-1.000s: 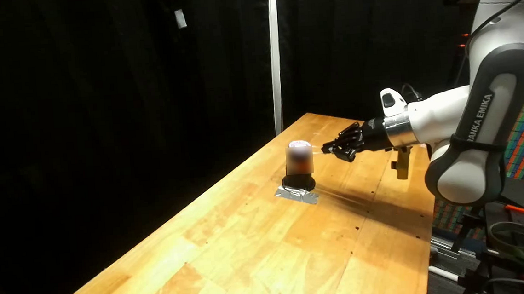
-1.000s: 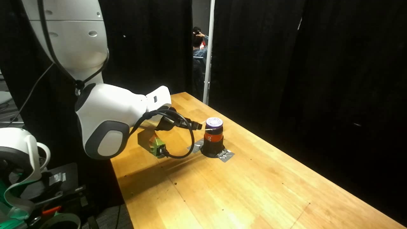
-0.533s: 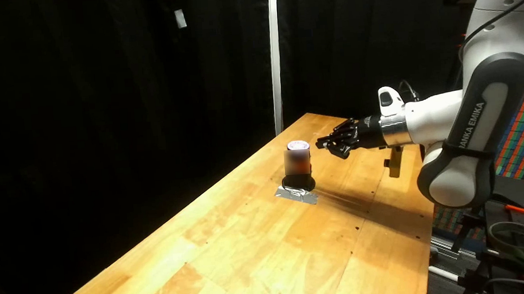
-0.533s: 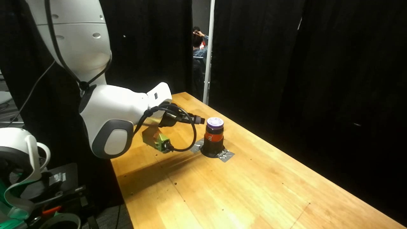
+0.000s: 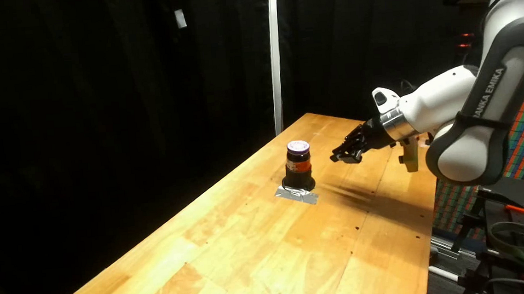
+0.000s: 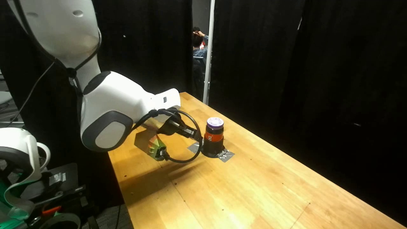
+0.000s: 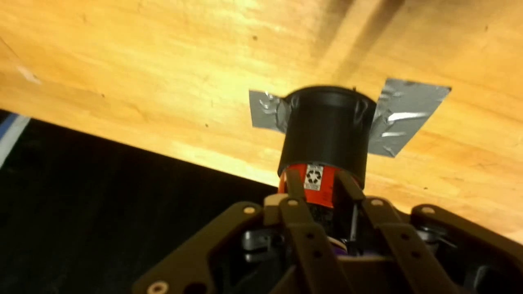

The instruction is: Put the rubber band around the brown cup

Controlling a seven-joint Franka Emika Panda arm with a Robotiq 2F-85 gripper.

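The brown cup (image 5: pixel 300 166) is a dark upright cylinder with an orange-red stripe and a purple lid, and it also shows in the other exterior picture (image 6: pixel 213 137). Its lower part sits in a black holder (image 7: pixel 329 130). My gripper (image 5: pixel 346 158) is beside the cup, tilted down, with a gap to it. In the wrist view my gripper (image 7: pixel 322 185) has its fingers apart, the cup's stripe showing beyond and between them. The rubber band is not clearly visible. A pale curved line by the purple lid in the wrist view may be the band or the lid's rim; I cannot tell.
Grey tape (image 7: pixel 408 116) fixes the holder to the wooden table (image 5: pixel 250 240). The table's far edge (image 7: pixel 135 143) runs close behind the cup. A cable loop (image 6: pixel 190 159) hangs from the wrist near the cup. Black curtains surround the table.
A second ago pale strands ran between my fingertips and the cup's upper part; they no longer show. My gripper rose slightly, then moved lower and back from the cup, tilting down. The cup stays put.
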